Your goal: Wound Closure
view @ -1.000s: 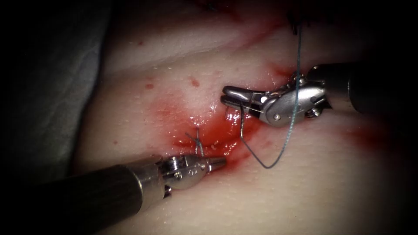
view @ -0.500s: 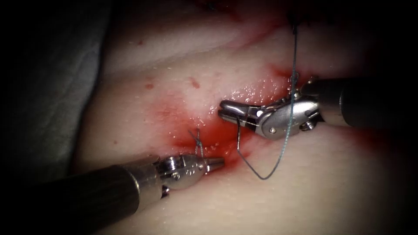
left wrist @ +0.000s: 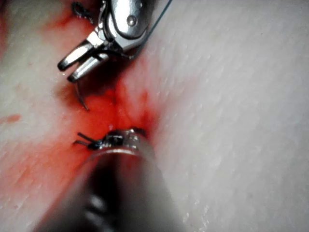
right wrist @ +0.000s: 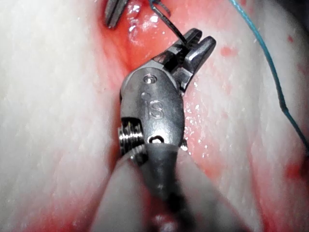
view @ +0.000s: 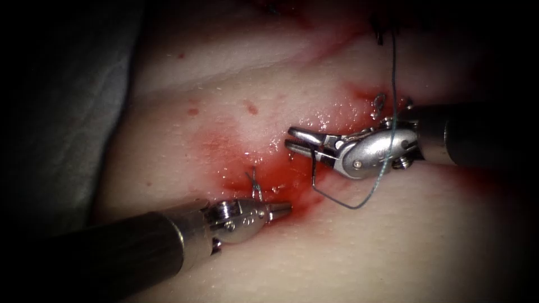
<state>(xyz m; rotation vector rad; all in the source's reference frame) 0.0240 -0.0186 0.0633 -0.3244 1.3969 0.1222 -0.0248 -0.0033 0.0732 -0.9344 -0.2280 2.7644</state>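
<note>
My right tool (view: 289, 139) reaches in from the right, its jaws shut on the curved needle (view: 331, 197) near one end. The needle's arc hangs below the jaws over the tissue (view: 292, 258), just right of the cut (view: 292, 188); I cannot tell whether it touches. Blue thread (view: 393, 73) runs from the needle's far end up over the tool. The left tool (view: 285, 209) lies at the cut's lower end, jaws shut and holding nothing I can see. A knotted stitch (view: 254, 182) with short ends stands just above it. The right wrist view shows the needle (right wrist: 169, 21) in the jaws (right wrist: 203, 37).
Red fluid (view: 264, 168) wets the tissue around the cut. A small thread curl (view: 379, 104) lies by the right tool's wrist, and dark thread ends (view: 379, 35) sit farther back. Grey cloth (view: 67, 112) borders the tissue on the left.
The right tool dipped left, then came back up and right with the needle. The hanging loop of needle and thread now rides higher and shorter. The left tool stayed put.
</note>
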